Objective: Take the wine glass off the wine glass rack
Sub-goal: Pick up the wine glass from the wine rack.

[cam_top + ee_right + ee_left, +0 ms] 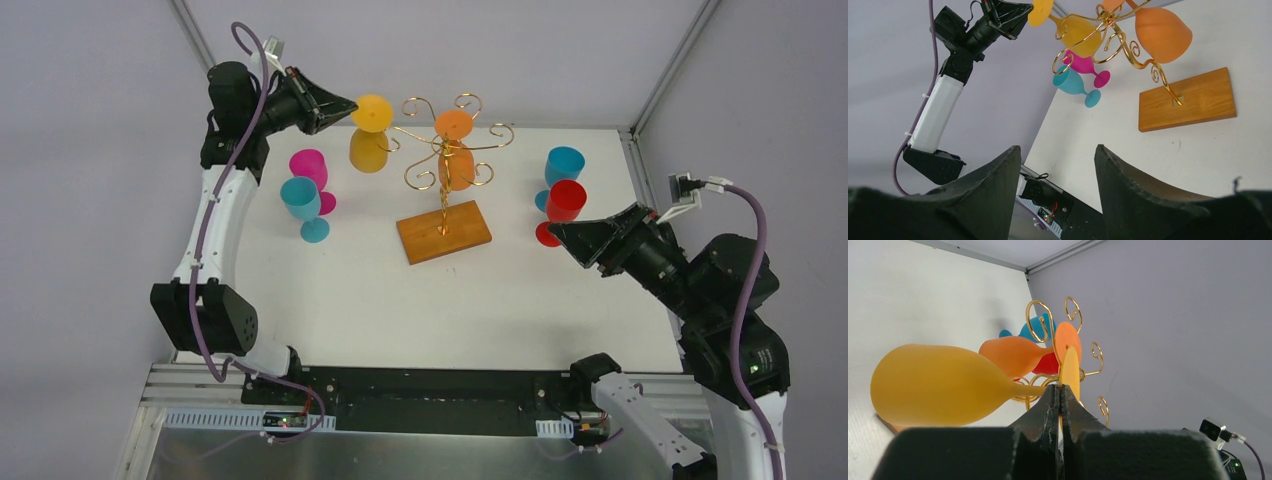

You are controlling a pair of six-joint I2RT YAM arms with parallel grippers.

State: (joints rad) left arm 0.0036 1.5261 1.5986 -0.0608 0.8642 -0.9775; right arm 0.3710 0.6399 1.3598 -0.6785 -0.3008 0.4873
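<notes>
Clamped on the thin edge of the round foot of the translucent yellow plastic wine glass point(943, 385): left gripper point(1060, 392), jaws together with only that disc between. Held in the air over the table's far side, just left of the gold wire wine glass rack point(443, 205) on its brown wooden base. Stem's release from the nearest scroll arm: not determinable. Jaws of the right gripper point(1057, 147) apart and empty, near the right edge beside the red plastic glass point(563, 200).

Watch for slip or swivel in so narrow a pinch on a smooth disc. Watch for a stem snagged in the scroll, likely to drag or tip the rack and shake the orange plastic glass point(455, 150) hanging there. Avoid a drop onto the pink plastic glass point(308, 165) or the teal plastic glass point(300, 198) near the left edge.

Inverted: foot uppermost, bowl mouth downward. Long axis foot to bowl, apparently steep, foot end toward the left gripper.
</notes>
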